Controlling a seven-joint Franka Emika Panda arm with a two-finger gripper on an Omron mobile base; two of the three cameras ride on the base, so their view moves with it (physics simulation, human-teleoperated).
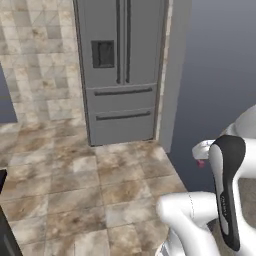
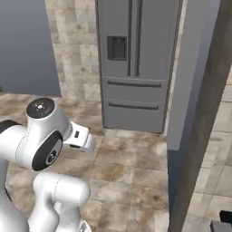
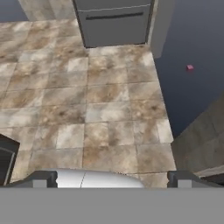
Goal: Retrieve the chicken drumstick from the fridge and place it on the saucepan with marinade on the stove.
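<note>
The fridge [image 1: 122, 65] [image 2: 136, 59] stands ahead across the tiled floor, tall and grey, with both doors and both lower drawers closed. Its bottom drawer [image 3: 114, 24] shows at the top of the hand view. The chicken drumstick is hidden. The saucepan and the stove are out of view. My gripper [image 3: 113, 179] points down at the floor well short of the fridge. It is open, its two dark fingertips [image 3: 43, 178] wide apart with nothing between them. The folded white arm [image 1: 225, 190] [image 2: 41, 140] sits low in both base views.
A grey wall panel [image 1: 175, 75] [image 2: 186, 77] juts out right of the fridge. A brown cabinet side [image 2: 206, 118] stands close on the right. A dark appliance edge [image 1: 5, 235] [image 3: 6, 162] lies low on the left. Open tiled floor [image 3: 105, 96] lies between me and the fridge.
</note>
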